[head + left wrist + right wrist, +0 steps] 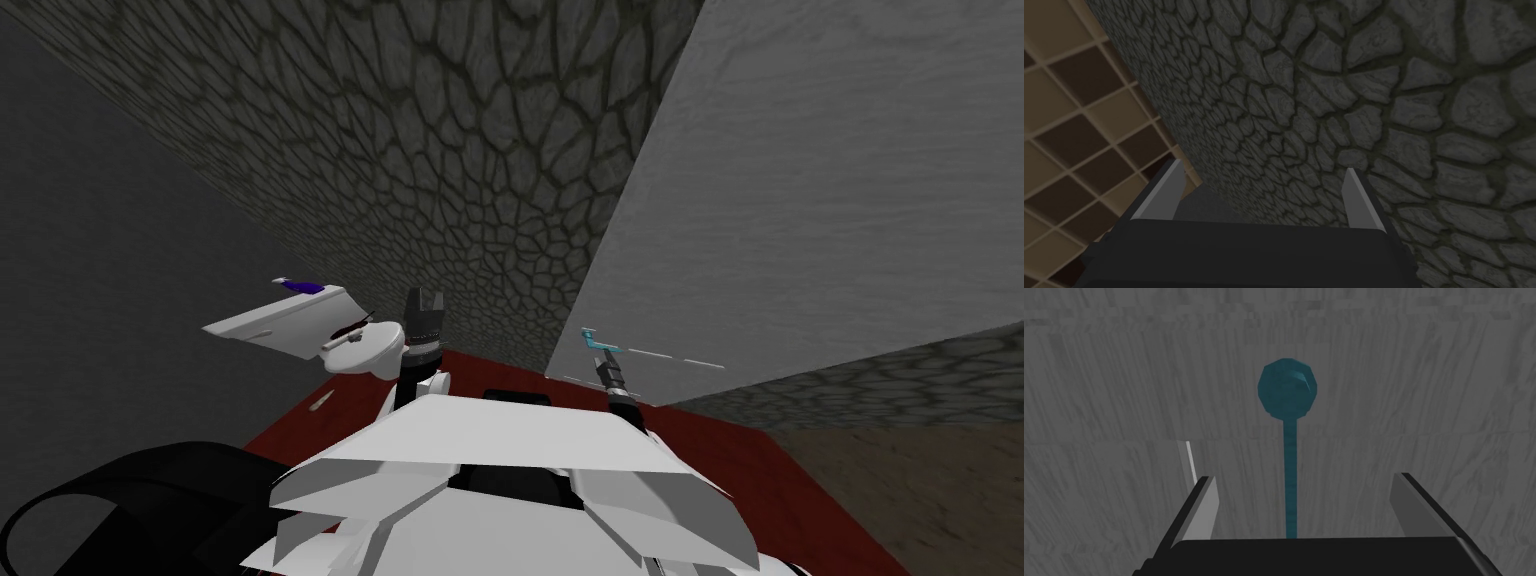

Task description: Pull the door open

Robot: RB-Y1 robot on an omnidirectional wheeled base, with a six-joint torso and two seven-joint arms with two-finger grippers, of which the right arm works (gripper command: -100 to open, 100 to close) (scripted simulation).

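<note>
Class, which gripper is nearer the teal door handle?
Right. The right gripper has the handle between its open fingers; the left gripper faces the stone wall, away from it.

Grey door [820, 200] — teal handle [600, 345] near its edge, right gripper [606, 362] at it — left gripper [424, 300] well apart.

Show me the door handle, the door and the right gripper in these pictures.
door handle [1287, 390], right wrist view, on its round teal end.
door [820, 200], head view, on the bare grey panel.
right gripper [1304, 475], right wrist view, midway between its open fingertips.
</note>
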